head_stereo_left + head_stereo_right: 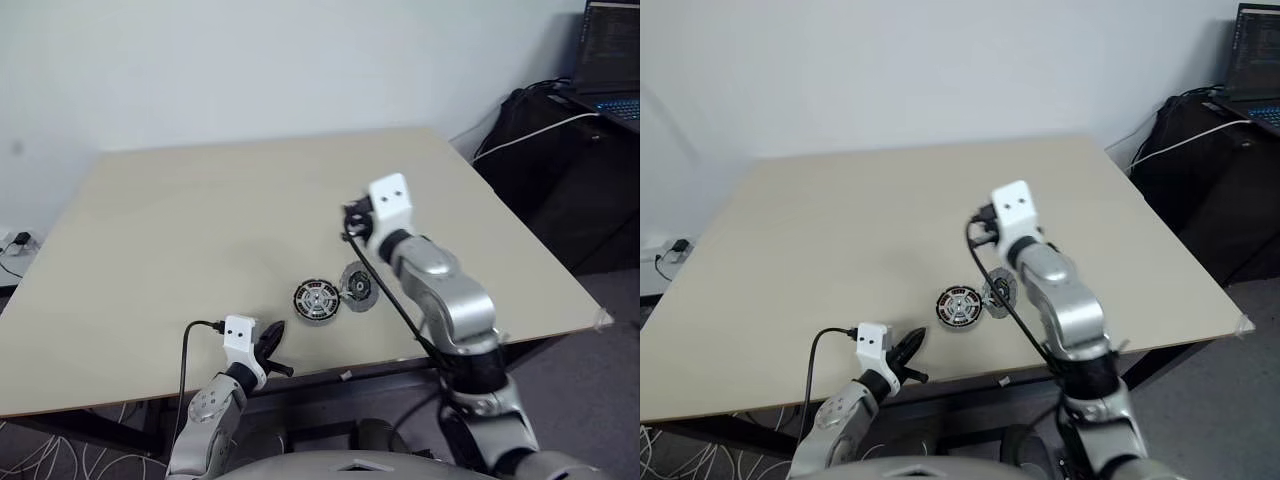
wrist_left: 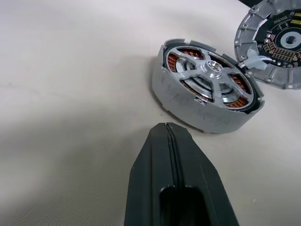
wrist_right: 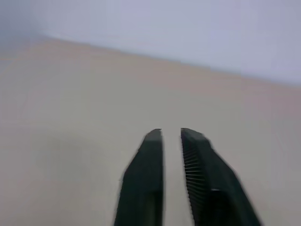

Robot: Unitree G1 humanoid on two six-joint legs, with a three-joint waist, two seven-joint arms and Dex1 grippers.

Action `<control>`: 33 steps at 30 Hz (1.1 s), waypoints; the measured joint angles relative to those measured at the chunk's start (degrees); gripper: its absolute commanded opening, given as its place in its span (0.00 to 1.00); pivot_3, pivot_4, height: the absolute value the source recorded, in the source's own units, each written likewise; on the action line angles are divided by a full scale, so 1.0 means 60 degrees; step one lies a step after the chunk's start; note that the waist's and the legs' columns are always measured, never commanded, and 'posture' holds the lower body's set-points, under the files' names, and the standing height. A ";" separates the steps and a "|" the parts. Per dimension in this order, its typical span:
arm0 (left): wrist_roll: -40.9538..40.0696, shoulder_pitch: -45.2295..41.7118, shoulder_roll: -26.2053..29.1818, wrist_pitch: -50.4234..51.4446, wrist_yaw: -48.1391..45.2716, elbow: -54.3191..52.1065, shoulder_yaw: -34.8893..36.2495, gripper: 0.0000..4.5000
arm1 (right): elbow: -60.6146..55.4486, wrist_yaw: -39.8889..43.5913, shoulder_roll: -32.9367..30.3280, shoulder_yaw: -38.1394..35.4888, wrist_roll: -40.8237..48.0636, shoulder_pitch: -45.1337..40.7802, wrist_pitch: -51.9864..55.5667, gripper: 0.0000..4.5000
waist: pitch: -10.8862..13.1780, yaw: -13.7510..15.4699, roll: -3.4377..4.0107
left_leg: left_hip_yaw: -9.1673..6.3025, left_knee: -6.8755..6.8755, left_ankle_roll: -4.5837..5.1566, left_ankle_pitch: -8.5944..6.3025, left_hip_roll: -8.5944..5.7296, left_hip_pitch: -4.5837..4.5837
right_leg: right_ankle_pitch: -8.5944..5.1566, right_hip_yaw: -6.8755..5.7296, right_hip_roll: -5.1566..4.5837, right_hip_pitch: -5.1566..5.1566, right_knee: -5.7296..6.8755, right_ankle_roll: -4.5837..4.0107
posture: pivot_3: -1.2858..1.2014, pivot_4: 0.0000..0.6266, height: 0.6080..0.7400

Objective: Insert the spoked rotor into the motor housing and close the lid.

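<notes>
spoked rotor [image 2: 210, 77] sitting in motor housing [image 2: 188, 101] near worktop [image 1: 200, 220] front edge | lid [image 2: 275, 44] lying beside it, inner face up | left gripper [image 2: 168, 129] jaws pressing together, empty | right gripper [image 3: 171, 136] jaws hovering slightly parted, empty

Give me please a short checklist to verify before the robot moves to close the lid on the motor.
1. Spoked rotor seated in the motor housing: ok, silver spokes lie inside it, copper windings showing between them.
2. Lid free to pick: ok, it lies beside the housing, green-and-black face up; whether the two touch, cannot tell.
3. Right gripper empty: ok, nothing between the fingers, a narrow gap remains.
4. Right gripper near the lid: not ok, it is raised over the table, beyond the parts.
5. Left gripper out of the way: ok, shut, empty, short of the housing.
</notes>
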 measured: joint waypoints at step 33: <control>-0.0004 -0.0149 0.0531 0.0447 -0.0577 -0.0204 -0.0351 0.00 | 0.2541 0.1721 -0.0990 0.0610 -0.1134 0.2952 -0.4101 0.00 | 0.0133 0.0219 -0.0106 | 0.0024 0.0015 0.0026 -0.0001 0.0011 0.0093 | -0.0064 0.0021 -0.0002 0.0108 -0.0012 0.0039 | 0.52 0.00 1.00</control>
